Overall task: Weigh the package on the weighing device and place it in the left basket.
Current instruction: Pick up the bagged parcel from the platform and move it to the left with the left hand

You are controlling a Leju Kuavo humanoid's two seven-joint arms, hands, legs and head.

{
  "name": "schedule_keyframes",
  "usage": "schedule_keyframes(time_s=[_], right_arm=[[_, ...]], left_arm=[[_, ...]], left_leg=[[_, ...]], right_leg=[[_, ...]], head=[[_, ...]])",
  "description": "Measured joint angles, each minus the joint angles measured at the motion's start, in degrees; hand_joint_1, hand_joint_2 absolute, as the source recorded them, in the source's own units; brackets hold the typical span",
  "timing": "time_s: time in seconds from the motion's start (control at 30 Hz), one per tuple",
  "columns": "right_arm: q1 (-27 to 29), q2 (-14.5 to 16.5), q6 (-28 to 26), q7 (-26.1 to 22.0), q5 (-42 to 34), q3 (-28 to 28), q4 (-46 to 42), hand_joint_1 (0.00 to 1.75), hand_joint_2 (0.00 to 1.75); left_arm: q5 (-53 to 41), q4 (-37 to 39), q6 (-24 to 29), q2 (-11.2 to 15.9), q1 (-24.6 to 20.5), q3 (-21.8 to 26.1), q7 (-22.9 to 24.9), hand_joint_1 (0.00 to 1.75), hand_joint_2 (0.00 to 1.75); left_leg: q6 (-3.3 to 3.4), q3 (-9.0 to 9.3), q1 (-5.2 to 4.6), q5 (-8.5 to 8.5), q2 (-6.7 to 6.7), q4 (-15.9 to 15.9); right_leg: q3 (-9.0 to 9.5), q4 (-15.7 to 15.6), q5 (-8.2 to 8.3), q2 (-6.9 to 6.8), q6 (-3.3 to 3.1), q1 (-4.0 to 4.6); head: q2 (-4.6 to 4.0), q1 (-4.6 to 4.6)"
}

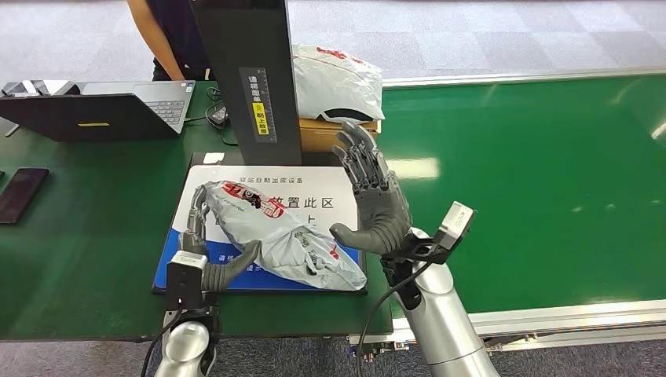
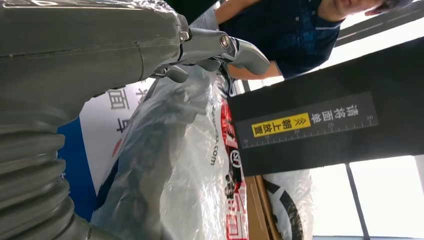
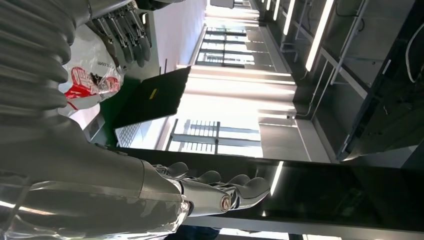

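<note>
Both silver arms rise from the bottom of the head view. Left hand (image 1: 206,259) lies at the near-left end of the package (image 1: 279,239), thumb at its edge and fingers straight along its left side, not yet gripping the bag; the left wrist view shows the fingers (image 2: 220,47) beside the crinkled plastic. Right hand (image 1: 375,196) stands upright just beside the package's right end, palm facing it, fingers spread and holding nothing.

That package, a grey plastic mailer with red print, lies slantwise on the scale pad (image 1: 196,177), in front of the black post (image 1: 251,78). A second bag (image 1: 338,78) rests on a box behind the post. A laptop (image 1: 94,110) and a phone (image 1: 20,192) sit on the green surface (image 1: 94,236) to the left, with a person (image 1: 169,35) standing behind.

Judging by this, the lift off the scale has not started yet. To do it well, the right palm should close in against the free end so the limp bag is squeezed between both hands, not dragged by one corner. No basket can be seen.
</note>
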Motion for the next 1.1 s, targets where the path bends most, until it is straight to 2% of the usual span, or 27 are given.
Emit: schedule_keyframes(time_s=[0.27, 0.4, 0.57, 0.8, 1.1], right_arm=[[1.94, -0.10, -0.72, 0.43, 1.26, -0.01, -3.09, 0.00, 1.75], [3.00, -0.38, -0.06, -0.13, 1.23, -0.33, -3.80, 0.00, 1.75], [3.84, -0.56, 0.36, -0.59, 1.50, -1.45, -4.25, 0.00, 1.75], [4.96, -0.80, 1.15, -1.34, 2.43, -2.51, -4.35, 0.00, 1.75], [5.01, -1.10, 1.12, -1.42, 2.56, -2.88, -4.40, 0.00, 1.75]], left_arm=[[-10.89, -6.64, 1.35, 1.06, 1.81, 1.04, 2.55, 0.00, 1.75], [-20.23, -9.83, 2.56, 2.77, 2.49, 1.11, 4.57, 0.00, 1.75], [-27.69, -12.55, 3.08, 5.06, 2.43, 0.97, 7.09, 0.00, 1.75], [-37.43, -14.01, -1.48, 9.44, 1.63, -0.72, 12.74, 0.00, 1.75], [-40.33, -14.28, -11.75, 14.26, 0.35, -2.87, 17.72, 0.00, 1.75]], left_leg=[[0.00, 0.00, 0.00, 0.00, 0.00, -0.01], [0.00, 0.01, 0.00, 0.00, 0.00, -0.02], [0.00, 0.02, 0.00, 0.00, 0.01, -0.02], [-0.01, 0.03, 0.00, 0.00, 0.01, -0.02], [-0.01, 0.02, 0.00, 0.00, 0.02, -0.02]], right_leg=[[-0.01, 0.00, -0.01, 0.00, 0.00, 0.00], [-0.01, 0.00, -0.01, 0.00, -0.01, 0.00], [0.00, 0.00, -0.01, 0.00, -0.01, 0.00], [-0.01, 0.00, -0.01, 0.00, -0.01, 0.00], [0.00, 0.00, -0.01, 0.04, -0.01, 0.00]], head=[[0.00, 0.00], [0.00, -0.01], [0.00, -0.01], [0.00, 0.00], [0.00, 0.00]])
